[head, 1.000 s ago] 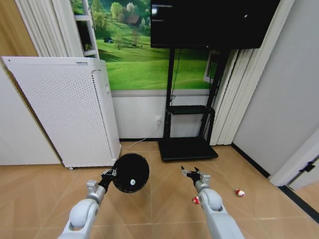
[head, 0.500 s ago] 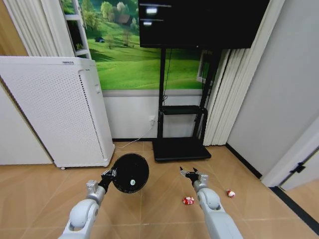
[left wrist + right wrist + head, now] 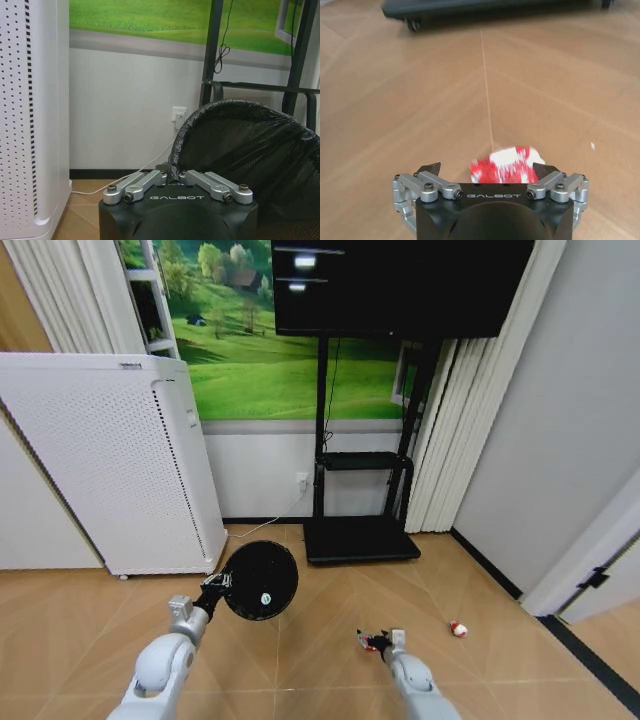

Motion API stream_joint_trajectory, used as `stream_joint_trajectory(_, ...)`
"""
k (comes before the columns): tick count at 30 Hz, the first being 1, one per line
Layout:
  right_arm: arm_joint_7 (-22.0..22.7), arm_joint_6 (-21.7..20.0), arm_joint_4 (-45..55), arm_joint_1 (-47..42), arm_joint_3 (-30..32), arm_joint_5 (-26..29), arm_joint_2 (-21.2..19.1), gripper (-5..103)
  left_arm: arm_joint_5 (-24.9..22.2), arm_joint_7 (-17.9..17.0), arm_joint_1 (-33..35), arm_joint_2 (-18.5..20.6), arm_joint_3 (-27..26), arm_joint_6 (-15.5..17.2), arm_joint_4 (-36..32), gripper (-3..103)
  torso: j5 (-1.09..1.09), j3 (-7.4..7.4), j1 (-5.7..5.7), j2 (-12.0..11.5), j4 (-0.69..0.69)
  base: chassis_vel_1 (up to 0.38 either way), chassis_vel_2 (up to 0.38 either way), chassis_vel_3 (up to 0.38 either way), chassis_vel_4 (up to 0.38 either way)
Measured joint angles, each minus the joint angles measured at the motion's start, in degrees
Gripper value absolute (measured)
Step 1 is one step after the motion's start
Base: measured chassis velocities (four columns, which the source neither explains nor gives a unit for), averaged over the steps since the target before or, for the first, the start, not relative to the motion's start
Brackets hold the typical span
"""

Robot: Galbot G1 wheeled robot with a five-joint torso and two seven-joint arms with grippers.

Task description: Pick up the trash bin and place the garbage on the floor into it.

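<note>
- Head view: left gripper (image 3: pixel 215 585) clamps rim of trash bin (image 3: pixel 260 580), held off the floor (image 3: pixel 330 610).
- Right gripper (image 3: pixel 378 641), fingers spread, straddles a red-and-white scrap (image 3: pixel 506 165); second scrap (image 3: pixel 458 629) at its 3 o'clock.

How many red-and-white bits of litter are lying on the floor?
2. One red-and-white scrap lies between the open fingers of the right gripper; the other scrap lies farther to the robot's right. More may be hidden.

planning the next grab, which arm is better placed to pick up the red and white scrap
Right. The right hand hangs open just over the near red-and-white scrap, which lies between its fingers. The left hand is shut on the trash bin rim.
</note>
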Motion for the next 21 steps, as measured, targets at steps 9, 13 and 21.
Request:
stream_joint_trajectory(9, 3.2, 3.4, -6.5, 3.0, 0.2, 0.2, 0.8, 100, -1.0, 0.0, 2.8, 1.4, -0.8, 0.3, -2.8, 4, -0.01, 0.0, 0.0, 0.0, 0.01, 0.0, 0.0, 0.0, 0.0)
stream_joint_trajectory(13, 4.3, 4.6, -9.1, 4.3, 0.0, 0.2, 1.2, 100, -1.1, 0.0, 3.4, 1.7, -0.9, 0.3, -3.5, 4, -0.01, 0.0, 0.0, 0.0, 0.0, 0.0, 0.0, 0.0, 0.0)
stream_joint_trajectory(21, 5.3, 6.5, -13.8, 6.8, -0.3, -0.2, 2.0, 100, -1.2, -0.1, 4.2, 1.5, -1.2, 0.4, -4.5, 4, -0.01, 0.0, 0.0, 0.0, 0.0, 0.0, 0.0, 0.0, 0.0)
